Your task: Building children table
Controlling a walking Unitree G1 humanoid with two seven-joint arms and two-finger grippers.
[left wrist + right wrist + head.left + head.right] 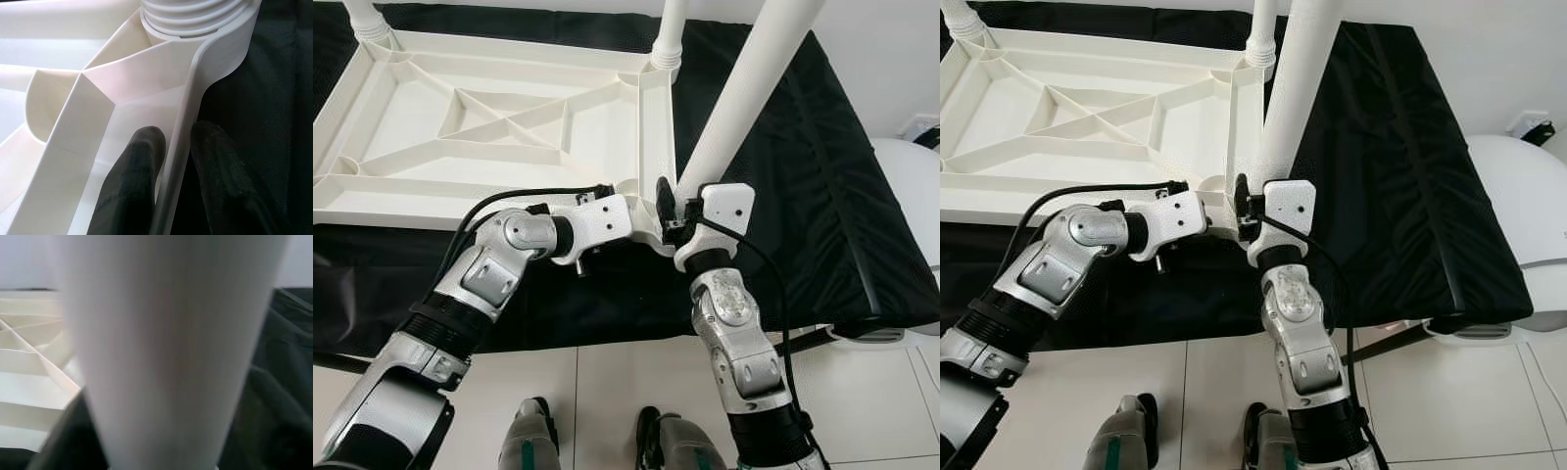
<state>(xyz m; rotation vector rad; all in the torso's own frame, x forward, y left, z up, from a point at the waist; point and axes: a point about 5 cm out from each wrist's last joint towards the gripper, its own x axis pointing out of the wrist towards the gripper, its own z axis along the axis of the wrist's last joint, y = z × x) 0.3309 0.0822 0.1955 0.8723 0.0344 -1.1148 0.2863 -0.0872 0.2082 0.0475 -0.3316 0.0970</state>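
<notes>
Black-covered worktop (783,147): inverted tabletop (431,127) on left. Left tool (171,161) pinches its near-right rim; right tool (677,217) holds leg (744,88) at corner socket. Tilted leg risks cross-threading.

Left gripper (173,161) is being held pinched, arm bent across rightward. Right gripper (672,208) is being held roughly level, forearm raised.
</notes>
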